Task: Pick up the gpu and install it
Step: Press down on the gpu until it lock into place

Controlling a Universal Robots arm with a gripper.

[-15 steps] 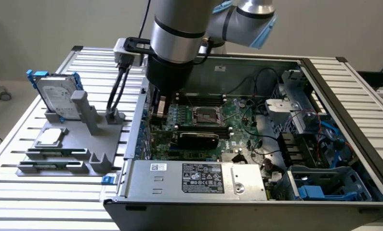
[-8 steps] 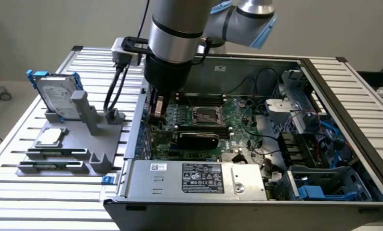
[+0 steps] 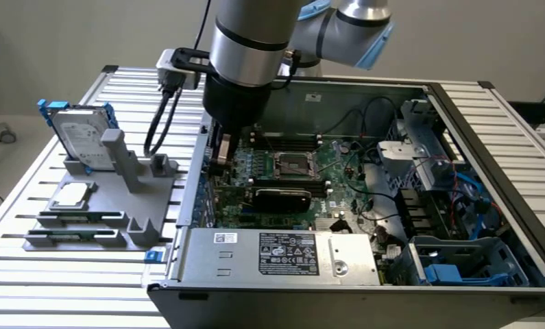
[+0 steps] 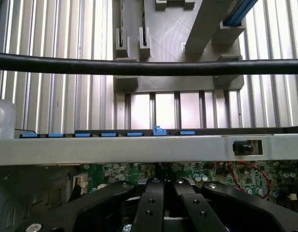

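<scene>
Exterior view: the gpu (image 3: 282, 199), black shroud up, sits on the motherboard (image 3: 341, 171) inside the open case (image 3: 455, 123), just beside and below the gripper (image 3: 220, 156). Wrist view has the gripper (image 4: 164, 186) fingers drawn together over the board, clamped on nothing visible. Beyond the case wall stands a grey rack (image 3: 116, 178) with a hard drive (image 3: 80, 137).

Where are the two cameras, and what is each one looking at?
Exterior view: off the arm, raised, looking down at the open computer case, the motherboard and the grey parts holder; the robot arm shows.
Wrist view: on the wrist, looking past the pincer over the case wall.
Both share the case, motherboard and holder.
</scene>
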